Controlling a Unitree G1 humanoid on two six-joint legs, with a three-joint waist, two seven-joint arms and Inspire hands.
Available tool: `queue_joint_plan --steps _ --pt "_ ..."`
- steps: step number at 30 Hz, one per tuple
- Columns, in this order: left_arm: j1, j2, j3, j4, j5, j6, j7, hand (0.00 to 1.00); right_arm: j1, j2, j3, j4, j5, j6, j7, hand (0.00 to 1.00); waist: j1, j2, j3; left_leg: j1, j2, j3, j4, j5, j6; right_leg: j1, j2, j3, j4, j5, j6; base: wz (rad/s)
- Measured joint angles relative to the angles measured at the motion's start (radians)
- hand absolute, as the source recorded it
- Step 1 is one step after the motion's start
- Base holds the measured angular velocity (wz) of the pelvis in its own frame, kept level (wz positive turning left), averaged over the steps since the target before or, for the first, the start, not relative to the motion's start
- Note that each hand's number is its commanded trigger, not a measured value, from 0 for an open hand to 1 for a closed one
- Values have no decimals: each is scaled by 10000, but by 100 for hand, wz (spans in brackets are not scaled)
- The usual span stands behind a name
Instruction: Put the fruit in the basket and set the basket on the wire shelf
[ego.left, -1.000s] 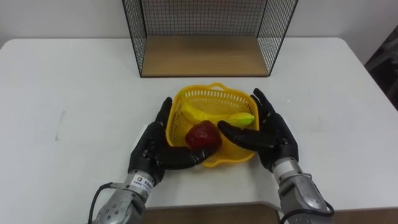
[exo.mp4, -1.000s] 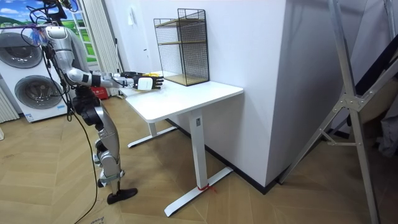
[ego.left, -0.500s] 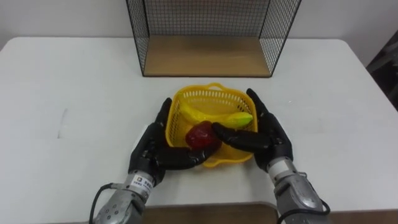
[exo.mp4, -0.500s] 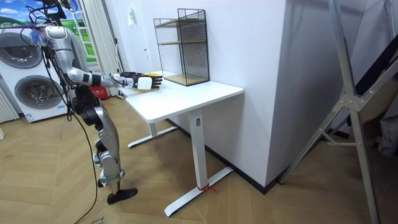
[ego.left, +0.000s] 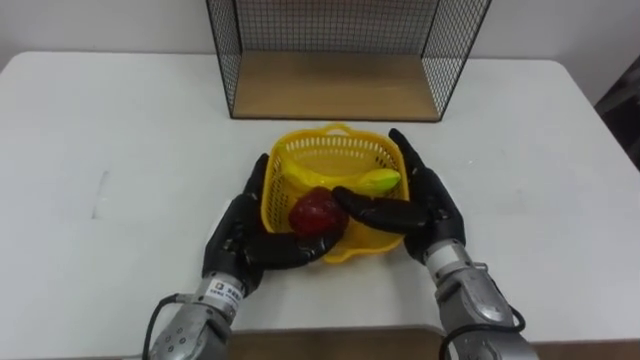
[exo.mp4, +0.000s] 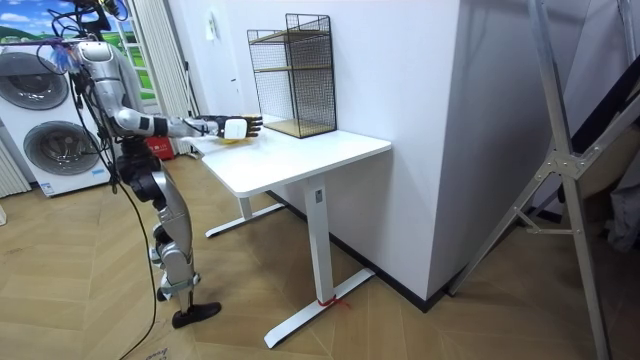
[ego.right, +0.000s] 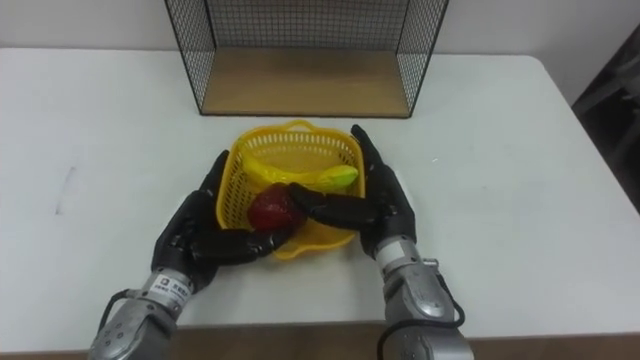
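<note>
A yellow plastic basket (ego.left: 331, 141) sits between my two hands on the white table (ego.left: 120, 150). Inside it lie a red apple (ego.left: 314, 212) and a banana (ego.left: 299, 179) with a green tip (ego.left: 379, 181). My left hand (ego.left: 237, 236) presses its straight fingers flat against the basket's left side, with the thumb along the front wall. On the right side, my right hand (ego.left: 434, 206) does the same, its thumb reaching across the front rim over the fruit. The wire shelf (ego.left: 340, 85), with a wooden floor, stands just behind the basket.
I stand at the table's end, both arms stretched out towards the wire shelf (exo.mp4: 292, 70), which has two tiers. Bare tabletop lies on both sides of the basket. Washing machines (exo.mp4: 45, 130) stand behind me.
The basket, held between both hands, has moved a little away from me towards the shelf. In the room view my arms have moved slightly forward.
</note>
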Motion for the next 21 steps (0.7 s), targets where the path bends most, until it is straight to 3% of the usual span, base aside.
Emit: queue_joint_plan --steps 7,21 --pt "-628 -47 165 -45 -65 -494 65 0 -265 10 -3 -687 -4 -225 -191 0 -5 30 7 78 3 4 -11 0 0 69 2 -2 22 2 -2 0" --pt "-647 -68 297 -1358 -33 -558 734 0 -322 104 67 -1418 130 -562 -178 0 -11 170 -34 125 18 4 -3 0 -1 132 3 -31 30 22 -10 0"
